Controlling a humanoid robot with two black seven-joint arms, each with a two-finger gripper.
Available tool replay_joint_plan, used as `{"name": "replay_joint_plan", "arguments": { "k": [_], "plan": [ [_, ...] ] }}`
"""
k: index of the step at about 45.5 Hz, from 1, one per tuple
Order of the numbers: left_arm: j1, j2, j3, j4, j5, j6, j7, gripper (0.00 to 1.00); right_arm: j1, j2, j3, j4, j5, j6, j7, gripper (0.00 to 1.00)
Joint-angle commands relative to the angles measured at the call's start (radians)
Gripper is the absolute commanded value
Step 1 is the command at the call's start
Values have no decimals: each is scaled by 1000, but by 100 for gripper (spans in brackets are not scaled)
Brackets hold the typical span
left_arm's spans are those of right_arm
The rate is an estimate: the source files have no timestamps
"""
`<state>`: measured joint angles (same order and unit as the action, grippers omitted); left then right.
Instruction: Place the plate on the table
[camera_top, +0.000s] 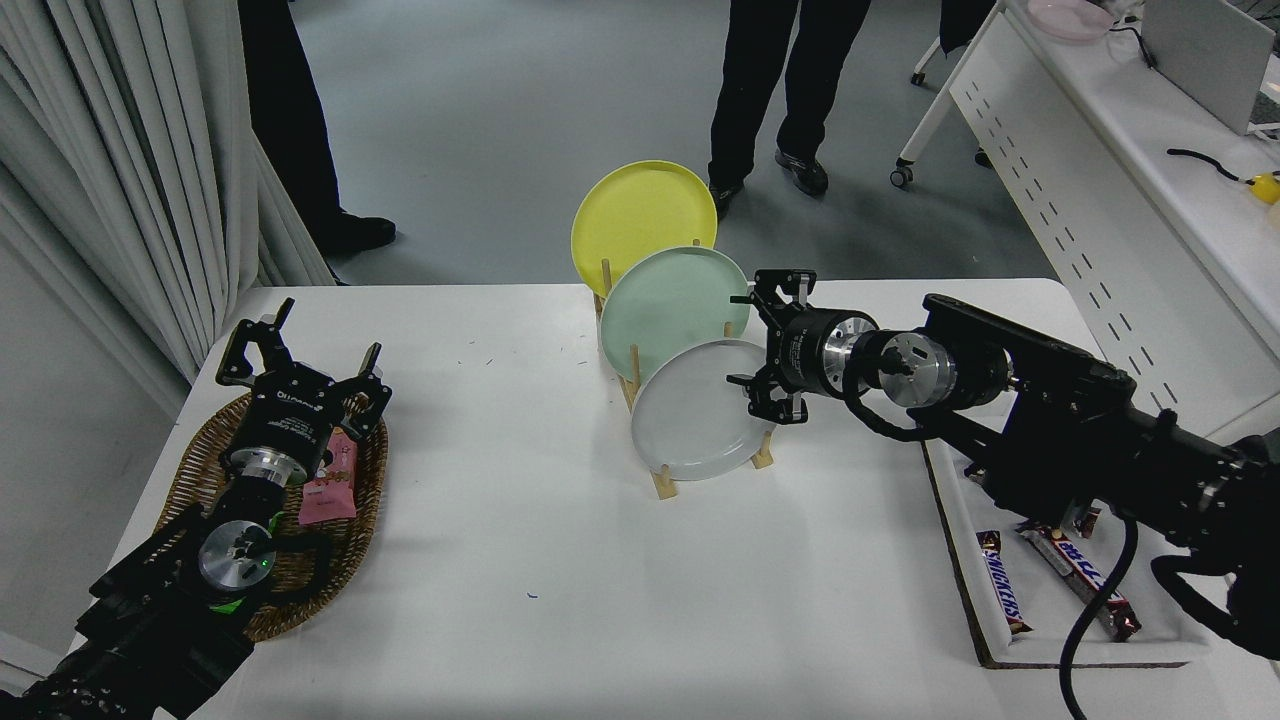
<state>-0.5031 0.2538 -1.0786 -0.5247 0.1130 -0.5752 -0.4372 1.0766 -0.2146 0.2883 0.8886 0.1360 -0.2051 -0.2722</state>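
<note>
While reaching in from the right over the large white rectangular table (560, 600), the black right gripper (762, 347) is hovering at the right edge of the round, matte light grey plate (695, 412); fingers spread wide, one up by the mint green plate (670, 305), one low against the grey rim, gripping nothing; grey plate standing tilted in the front slot of the wooden peg rack (663, 484), just left of the lower finger; yellow plate (640, 210) standing farthest back; black left gripper (300, 362) resting open above the woven wicker basket (195, 470).
</note>
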Motion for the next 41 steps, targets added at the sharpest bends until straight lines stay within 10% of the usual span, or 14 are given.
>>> {"name": "replay_joint_plan", "arguments": {
  "k": [1, 41],
  "plan": [
    [0, 1, 0, 0, -1, 0, 0, 100, 2, 14, 2, 0, 2, 6, 1, 55],
    [0, 1, 0, 0, -1, 0, 0, 100, 6, 14, 3, -3, 13, 3, -7, 46]
  ]
}}
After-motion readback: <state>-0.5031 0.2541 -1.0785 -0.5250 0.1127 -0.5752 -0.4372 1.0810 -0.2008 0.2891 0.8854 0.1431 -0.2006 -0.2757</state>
